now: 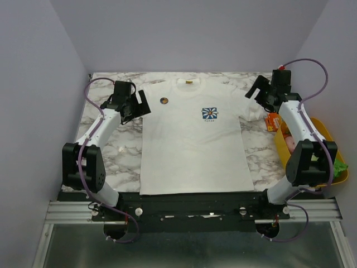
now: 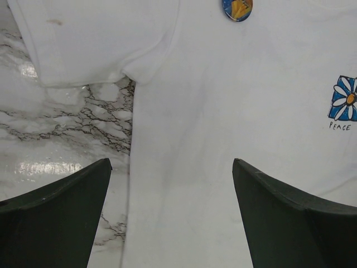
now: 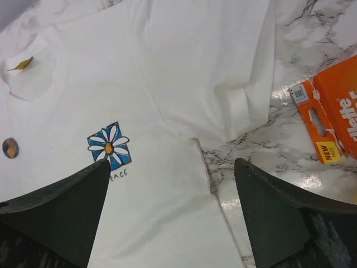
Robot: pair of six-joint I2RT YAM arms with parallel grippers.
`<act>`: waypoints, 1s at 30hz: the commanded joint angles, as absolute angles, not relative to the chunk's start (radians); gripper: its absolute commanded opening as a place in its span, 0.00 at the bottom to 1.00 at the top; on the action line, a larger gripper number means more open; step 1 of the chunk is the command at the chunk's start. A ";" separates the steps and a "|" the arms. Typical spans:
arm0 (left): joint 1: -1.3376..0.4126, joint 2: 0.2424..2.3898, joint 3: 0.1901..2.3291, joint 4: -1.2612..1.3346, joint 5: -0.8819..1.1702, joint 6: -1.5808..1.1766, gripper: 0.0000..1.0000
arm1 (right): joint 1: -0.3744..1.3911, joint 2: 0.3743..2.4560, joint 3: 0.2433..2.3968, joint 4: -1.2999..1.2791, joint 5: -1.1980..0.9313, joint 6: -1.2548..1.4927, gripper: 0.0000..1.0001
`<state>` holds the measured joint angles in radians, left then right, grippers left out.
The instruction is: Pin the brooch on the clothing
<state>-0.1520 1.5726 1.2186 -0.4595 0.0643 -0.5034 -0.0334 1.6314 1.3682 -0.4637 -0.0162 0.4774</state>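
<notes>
Stock of the workspace as I see it from my station:

1. White short-sleeved T-shirt [image 1: 192, 156]. It lies flat and face up on the marble table [image 1: 114, 148], collar toward the far wall, hem toward the arm bases. I note a faint brownish mark on the sleeve in the left wrist view.
2. Brooch [image 1: 164, 101]. A small round pin, dark rim with an orange-brown centre, blue and orange up close. It sits on the shirt's chest just below the collar, to the left of the flower print [image 1: 210, 114] in the top view and apart from it. I cannot tell whether it is fastened or only resting on the cloth.
3. Yellow neck label [image 1: 189, 82], inside the collar.
4. Left gripper [image 2: 171, 164]. Released, with its jaws spread wide and cloth and marble showing in the gap. I see it over the shirt's left sleeve and side seam, near the brooch but not touching it.
5. Right gripper [image 3: 171, 164]. Released, jaws equally wide. I see it over the right sleeve, with the print and the lettering "PEACE" at the edge of its left finger [image 3: 61, 212].
6. Orange carded packet [image 3: 334, 111], on the marble just beside the right sleeve.
7. Yellow bin [image 1: 322, 127], at the table's right edge behind the right arm, holding mixed items that I cannot identify.
</notes>
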 commanded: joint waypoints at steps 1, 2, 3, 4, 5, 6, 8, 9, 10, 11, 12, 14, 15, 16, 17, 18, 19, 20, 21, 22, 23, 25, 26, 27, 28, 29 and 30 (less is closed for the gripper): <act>-0.155 1.539 1.221 -0.471 0.032 -0.483 0.99 | -0.003 1.565 1.324 -0.419 -0.061 0.434 1.00; -0.156 1.539 1.223 -0.472 0.032 -0.483 0.99 | 0.026 1.556 1.310 -0.417 -0.060 0.431 1.00; -0.155 1.539 1.223 -0.471 0.034 -0.485 0.99 | 0.035 1.542 1.302 -0.414 -0.060 0.420 1.00; -0.155 1.531 1.226 -0.475 0.029 -0.482 0.99 | 0.084 1.520 1.281 -0.410 -0.039 0.402 1.00; -0.156 1.528 1.226 -0.476 0.028 -0.479 0.99 | 0.100 1.514 1.273 -0.407 -0.028 0.387 1.00; -0.155 1.525 1.226 -0.476 0.026 -0.479 0.99 | 0.113 1.499 1.255 -0.407 -0.015 0.379 1.00; -0.155 1.508 1.220 -0.472 0.025 -0.476 0.99 | 0.150 1.482 1.230 -0.374 -0.023 0.347 1.00; -0.155 1.502 1.216 -0.469 0.025 -0.471 0.99 | 0.161 1.453 1.185 -0.358 -0.031 0.338 1.00; -0.155 1.487 1.209 -0.462 0.028 -0.469 0.99 | 0.175 1.439 1.160 -0.300 -0.079 0.327 1.00; -0.155 1.477 1.204 -0.456 0.029 -0.469 0.99 | 0.179 1.421 1.131 -0.273 -0.106 0.316 1.00; -0.156 1.467 1.200 -0.446 0.032 -0.463 0.99 | 0.184 1.404 1.111 -0.253 -0.126 0.318 1.00; -0.155 1.433 1.175 -0.414 0.041 -0.462 0.99 | 0.193 1.339 1.043 -0.180 -0.193 0.304 1.00; -0.155 1.421 1.167 -0.401 0.043 -0.462 0.99 | 0.199 1.318 1.028 -0.163 -0.205 0.301 1.00; -0.155 1.393 1.151 -0.375 0.049 -0.462 0.99 | 0.202 1.292 0.996 -0.131 -0.231 0.295 1.00; -0.155 1.379 1.141 -0.358 0.057 -0.462 0.99 | 0.209 1.249 0.983 -0.117 -0.244 0.279 1.00; -0.155 1.365 1.132 -0.342 0.064 -0.462 0.99 | 0.210 1.221 0.973 -0.106 -0.255 0.273 1.00; -0.155 1.333 1.111 -0.307 0.069 -0.463 0.99 | 0.210 1.200 0.962 -0.088 -0.274 0.268 1.00; -0.155 1.316 1.100 -0.287 0.080 -0.465 0.99 | 0.212 1.159 0.953 -0.081 -0.284 0.255 1.00; -0.155 1.298 1.088 -0.266 0.087 -0.468 0.99 | 0.212 1.138 0.950 -0.078 -0.291 0.250 1.00; -0.155 1.254 1.060 -0.221 0.087 -0.471 0.99 | 0.210 1.120 0.950 -0.072 -0.304 0.247 1.00; -0.155 1.232 1.045 -0.191 0.092 -0.485 0.99 | 0.210 1.088 0.953 -0.071 -0.311 0.238 1.00; -0.155 1.163 1.010 -0.123 0.087 -0.502 0.99 | 0.212 1.060 0.959 -0.064 -0.334 0.232 1.00; -0.155 1.140 1.002 -0.104 0.081 -0.505 0.99 | 0.210 1.048 0.963 -0.064 -0.342 0.229 1.00; -0.155 1.122 0.996 -0.088 0.083 -0.503 0.99 | 0.212 1.028 0.974 -0.063 -0.348 0.229 1.00; -0.155 1.085 0.989 -0.060 0.083 -0.505 0.99 | 0.210 1.022 0.980 -0.063 -0.356 0.230 1.00; -0.155 1.068 0.988 -0.049 0.081 -0.503 0.99 | 0.212 1.017 0.986 -0.061 -0.360 0.235 1.00; -0.155 1.052 0.989 -0.040 0.081 -0.500 0.99 | 0.210 1.012 1.002 -0.063 -0.368 0.238 1.00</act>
